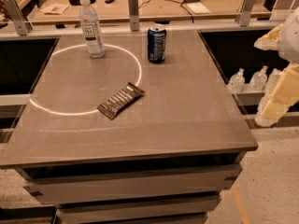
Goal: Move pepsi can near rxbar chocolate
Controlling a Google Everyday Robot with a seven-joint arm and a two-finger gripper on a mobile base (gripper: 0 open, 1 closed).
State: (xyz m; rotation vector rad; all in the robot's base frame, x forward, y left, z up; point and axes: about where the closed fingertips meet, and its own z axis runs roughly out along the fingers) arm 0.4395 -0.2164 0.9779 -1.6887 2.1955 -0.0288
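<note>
The pepsi can (157, 43), dark blue with a silver top, stands upright at the back middle of the grey table (187, 115). The rxbar chocolate (121, 100), a flat dark brown wrapped bar, lies diagonally in front and to the left of the can, well apart from it, on the lower right rim of a white circle marked on the tabletop. My gripper (275, 99), pale yellow, hangs off the table's right side, above tabletop level and far from both things. It holds nothing that I can see.
A clear plastic bottle (92, 28) stands upright at the back left, inside the white circle. Two small bottles (247, 80) sit on a ledge right of the table. A railing with metal posts (133, 10) runs behind the table.
</note>
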